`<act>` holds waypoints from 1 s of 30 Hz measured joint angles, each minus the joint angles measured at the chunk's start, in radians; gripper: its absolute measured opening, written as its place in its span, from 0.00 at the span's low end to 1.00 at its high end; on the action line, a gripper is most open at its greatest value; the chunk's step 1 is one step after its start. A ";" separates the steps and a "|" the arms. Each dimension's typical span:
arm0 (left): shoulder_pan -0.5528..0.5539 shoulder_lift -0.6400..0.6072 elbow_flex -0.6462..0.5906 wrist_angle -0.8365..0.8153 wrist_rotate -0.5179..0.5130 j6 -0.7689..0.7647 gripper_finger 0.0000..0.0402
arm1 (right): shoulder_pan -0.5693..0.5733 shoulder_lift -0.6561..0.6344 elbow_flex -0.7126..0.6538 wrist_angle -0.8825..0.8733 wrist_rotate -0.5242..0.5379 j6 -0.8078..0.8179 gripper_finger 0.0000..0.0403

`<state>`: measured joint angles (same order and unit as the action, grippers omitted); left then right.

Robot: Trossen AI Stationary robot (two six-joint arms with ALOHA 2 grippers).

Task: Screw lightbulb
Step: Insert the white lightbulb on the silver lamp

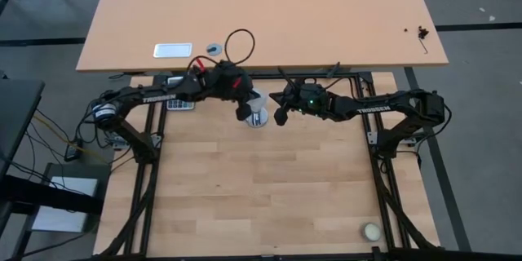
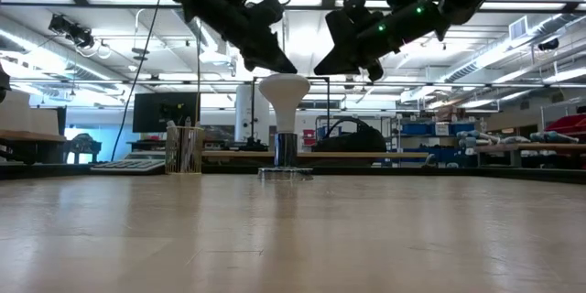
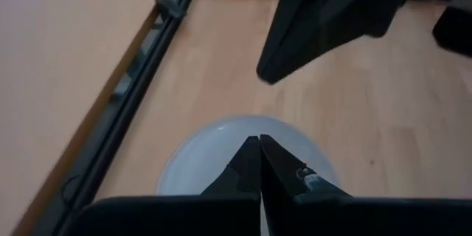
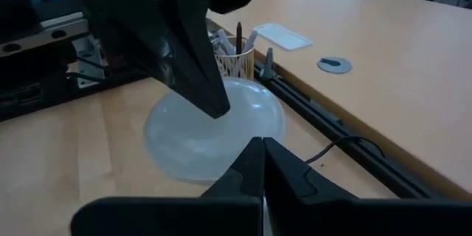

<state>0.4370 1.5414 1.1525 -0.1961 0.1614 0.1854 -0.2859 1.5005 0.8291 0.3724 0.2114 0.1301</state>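
At about nine o'clock of the lightbulb you have the left gripper [image 1: 242,111], hanging just above the globe's shoulder; its wrist camera shows the jaws pressed together, holding nothing, with the white dome right under the tips. The lightbulb [image 2: 283,101] itself stands upright near the far edge of the wooden tabletop [image 1: 269,188], roughly at twelve o'clock from the tabletop's centre, globe up and grey base [image 2: 286,148] down in the round silver socket disc [image 2: 285,173]; how far the thread has gone in you cannot judge from the level camera. At three o'clock of the bulb sits the right gripper [image 1: 280,117], also raised above the globe and clear of it, jaws closed tip to tip and empty. Neither gripper touches the bulb. Away at about five o'clock, near the tabletop's front right corner, a small cream flat-topped round thing lies well apart from everything else.
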 joint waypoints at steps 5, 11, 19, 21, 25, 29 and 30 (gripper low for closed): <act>0.000 -0.001 0.030 -0.062 -0.029 0.019 0.00 | 0.000 0.000 0.000 0.016 -0.003 -0.008 0.03; 0.000 0.000 0.068 -0.091 -0.033 0.023 0.00 | -0.003 0.000 0.000 0.016 -0.004 -0.010 0.03; 0.000 0.000 0.099 -0.180 -0.032 0.026 0.00 | -0.006 0.000 0.000 0.016 -0.007 -0.010 0.03; 0.001 0.001 0.098 -0.209 -0.037 0.028 0.00 | -0.006 0.000 0.000 0.016 -0.012 -0.010 0.03; 0.001 0.001 0.098 -0.227 -0.063 0.041 0.00 | -0.012 0.000 0.000 0.046 -0.022 -0.004 0.03; 0.001 0.000 0.099 -0.235 -0.074 0.041 0.00 | -0.023 0.000 0.000 0.069 -0.025 -0.003 0.03; 0.001 0.000 0.099 -0.235 -0.078 0.040 0.00 | -0.026 0.000 0.000 0.068 -0.025 -0.003 0.03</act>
<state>0.4377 1.5417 1.2510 -0.4312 0.0835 0.2257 -0.3120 1.5009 0.8291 0.4406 0.1860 0.1276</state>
